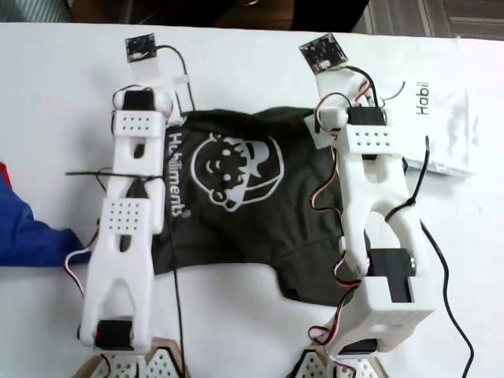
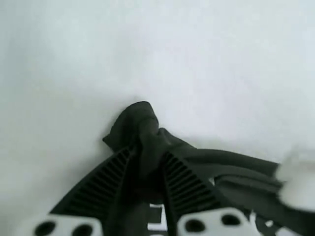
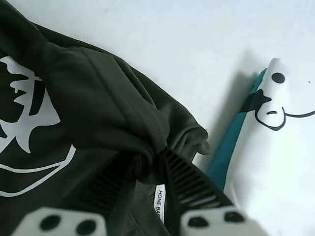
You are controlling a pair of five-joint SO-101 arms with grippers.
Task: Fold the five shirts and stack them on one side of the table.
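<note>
Up close, left claw [image 2: 147, 150] and right claw [image 3: 150, 160] pinch dark shirt [image 1: 236, 224].

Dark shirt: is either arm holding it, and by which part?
Both. The left end effector pinches a bunched corner of the dark shirt; the right end effector, a fold at its edge.

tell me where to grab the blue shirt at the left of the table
Probably grip the blue shirt at the crumpled tip pointing toward the left arm, coming down from above. It's the nearest loose cloth; the rest runs out of the picture. The left pincer would first have to let go of the dark shirt.
</note>
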